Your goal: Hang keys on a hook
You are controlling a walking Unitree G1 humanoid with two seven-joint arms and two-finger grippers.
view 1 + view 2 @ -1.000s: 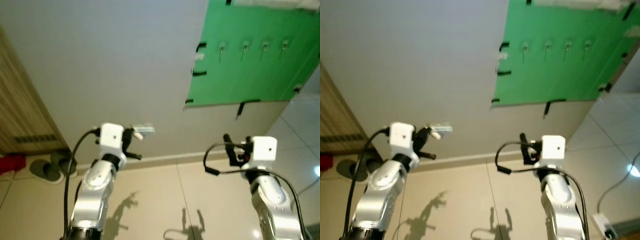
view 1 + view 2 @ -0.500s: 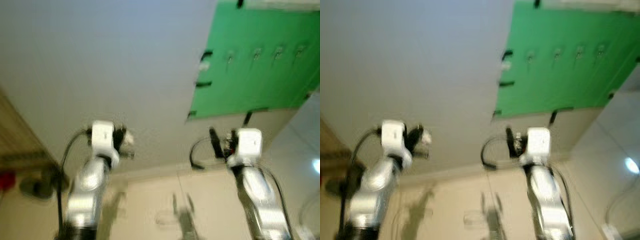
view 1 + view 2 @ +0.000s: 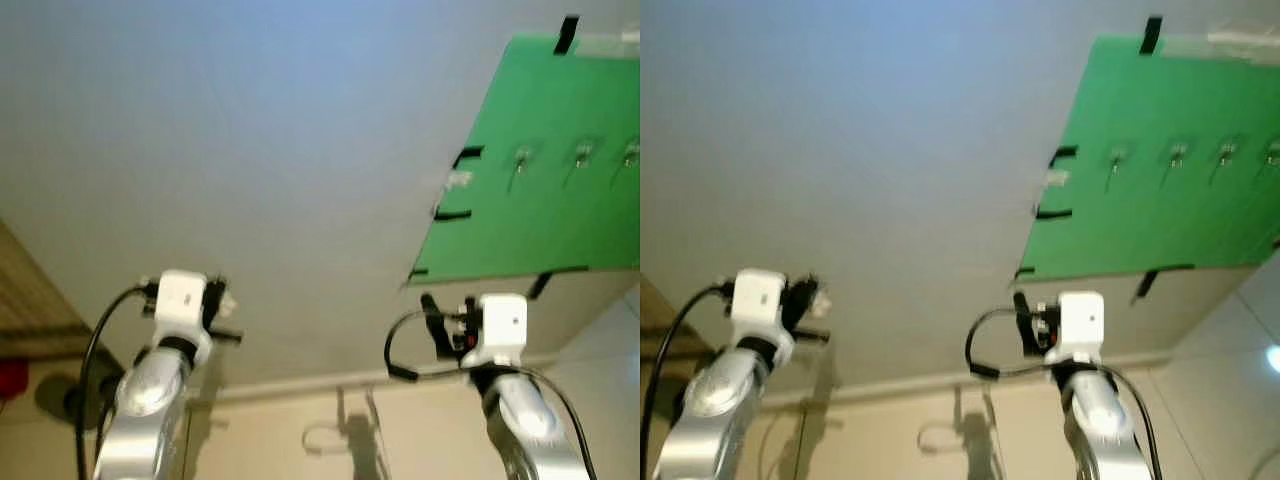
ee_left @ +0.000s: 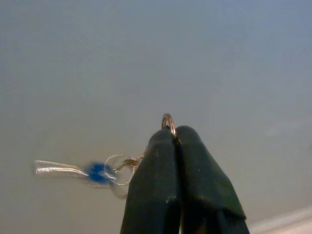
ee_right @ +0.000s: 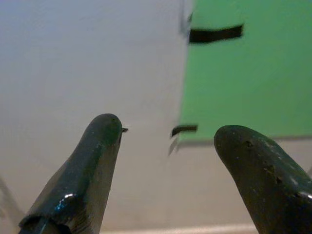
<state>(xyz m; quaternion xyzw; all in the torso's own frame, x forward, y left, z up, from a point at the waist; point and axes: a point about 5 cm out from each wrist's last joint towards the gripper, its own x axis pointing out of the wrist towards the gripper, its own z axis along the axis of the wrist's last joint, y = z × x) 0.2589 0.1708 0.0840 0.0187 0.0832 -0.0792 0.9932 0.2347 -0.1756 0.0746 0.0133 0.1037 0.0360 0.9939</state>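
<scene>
Left gripper is clamped tight on the key ring, both black fingers pressed together with just the top of the brass ring poking out between the tips. The keys dangle off to the side of the fingers from a smaller clear ring; you can make out a blue tag and a see-through strip sticking out from it, a bit blurry. In the head camera the same gripper sits raised in front of the wall, well off to the left of the green board.

Right gripper is spread wide with nothing between its fingers, and it's pointed at the lower left corner of the green board. In the head view that arm is up just below the board's bottom edge.

The room: a plain pale grey wall, with the green board stuck on it by strips of black tape at the corners and edges. A row of small metal hooks runs across the upper part of the board, none of them carrying anything that I can see. Below the wall there's a white skirting strip and a beige tiled floor with the arms' shadows on it. Far left of the board there's a wood-grain panel, and something red on the floor beside it.
</scene>
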